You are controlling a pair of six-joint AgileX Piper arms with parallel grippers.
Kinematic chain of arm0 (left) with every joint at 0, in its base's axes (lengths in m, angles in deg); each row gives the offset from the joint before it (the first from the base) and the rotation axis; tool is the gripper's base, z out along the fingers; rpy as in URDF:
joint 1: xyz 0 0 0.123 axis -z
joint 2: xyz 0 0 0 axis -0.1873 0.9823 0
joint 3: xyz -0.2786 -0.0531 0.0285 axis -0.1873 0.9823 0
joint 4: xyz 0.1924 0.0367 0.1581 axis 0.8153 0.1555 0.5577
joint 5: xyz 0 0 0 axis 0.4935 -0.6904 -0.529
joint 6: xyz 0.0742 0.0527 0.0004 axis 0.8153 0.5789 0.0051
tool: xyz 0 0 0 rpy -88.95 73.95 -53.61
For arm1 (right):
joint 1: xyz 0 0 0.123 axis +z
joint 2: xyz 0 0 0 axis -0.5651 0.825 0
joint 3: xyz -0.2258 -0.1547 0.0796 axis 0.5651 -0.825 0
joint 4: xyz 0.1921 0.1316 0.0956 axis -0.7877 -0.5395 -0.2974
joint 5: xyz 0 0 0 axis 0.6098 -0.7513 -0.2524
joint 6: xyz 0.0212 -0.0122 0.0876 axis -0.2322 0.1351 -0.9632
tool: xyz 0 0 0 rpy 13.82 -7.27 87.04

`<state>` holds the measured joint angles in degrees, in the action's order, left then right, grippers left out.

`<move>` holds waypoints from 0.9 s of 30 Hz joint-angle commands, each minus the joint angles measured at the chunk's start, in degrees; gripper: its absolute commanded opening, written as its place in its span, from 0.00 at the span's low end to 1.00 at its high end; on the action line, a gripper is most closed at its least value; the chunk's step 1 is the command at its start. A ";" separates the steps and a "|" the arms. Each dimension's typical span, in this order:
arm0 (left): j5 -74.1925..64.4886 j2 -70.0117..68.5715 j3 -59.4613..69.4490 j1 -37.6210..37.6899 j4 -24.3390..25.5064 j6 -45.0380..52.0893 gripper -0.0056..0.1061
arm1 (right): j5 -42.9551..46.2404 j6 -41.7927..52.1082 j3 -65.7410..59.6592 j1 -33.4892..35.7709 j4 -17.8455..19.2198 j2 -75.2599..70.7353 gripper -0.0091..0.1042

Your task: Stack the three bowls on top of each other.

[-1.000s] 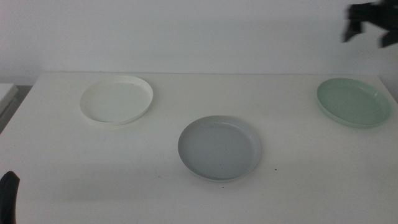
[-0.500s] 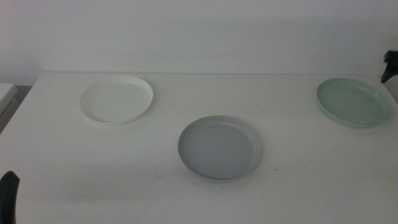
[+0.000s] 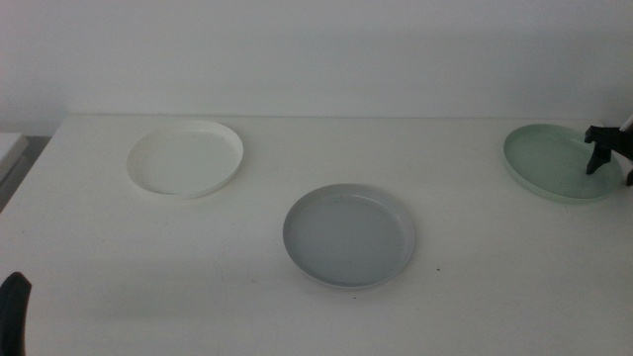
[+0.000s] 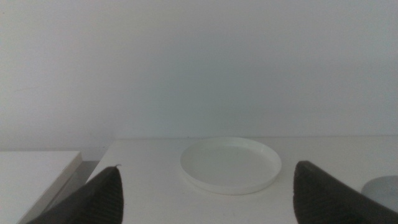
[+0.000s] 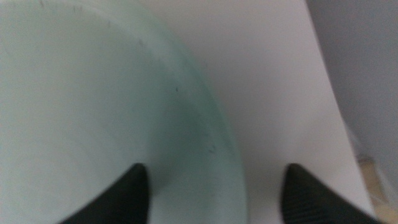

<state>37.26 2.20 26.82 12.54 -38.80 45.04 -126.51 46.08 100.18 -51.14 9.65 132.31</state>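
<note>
Right hand is closing on the rim of one pale green bowl; three bowls stand apart

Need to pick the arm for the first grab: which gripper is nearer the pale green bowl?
Right. The right gripper is closing astride the pale green bowl's far-right rim; the left gripper waits at the table's opposite near corner.
</note>
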 commanded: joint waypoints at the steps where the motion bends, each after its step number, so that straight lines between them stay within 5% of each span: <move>1: 0.68 -0.15 0.04 -0.08 -0.18 -0.10 0.89 | 0.66 0.42 0.40 -0.40 -0.86 0.38 0.47; 7: 0.68 -0.15 0.04 -0.08 -0.18 -0.10 0.89 | 2.70 -0.79 0.40 -0.66 -0.39 0.32 0.06; 12: 0.68 -0.15 0.04 -0.08 -0.18 -0.10 0.89 | 1.56 -0.03 -0.08 -0.66 -1.57 -5.41 0.06; 17: 0.68 -0.15 0.04 -0.08 1.77 -0.10 0.89 | 6.97 6.07 -13.60 3.80 -11.65 -19.69 0.06; 21: 0.68 -0.15 0.04 -0.08 1.77 -0.10 0.89 | 13.61 6.28 -26.33 11.86 -12.67 -28.99 0.06; 27: 0.68 -0.15 0.04 -0.08 0.75 -0.10 0.89 | 10.54 2.96 -31.30 24.94 -12.67 -32.41 0.06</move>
<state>37.26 2.20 26.82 12.54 -37.43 45.15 -115.46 49.77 69.65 -28.74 -3.12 100.62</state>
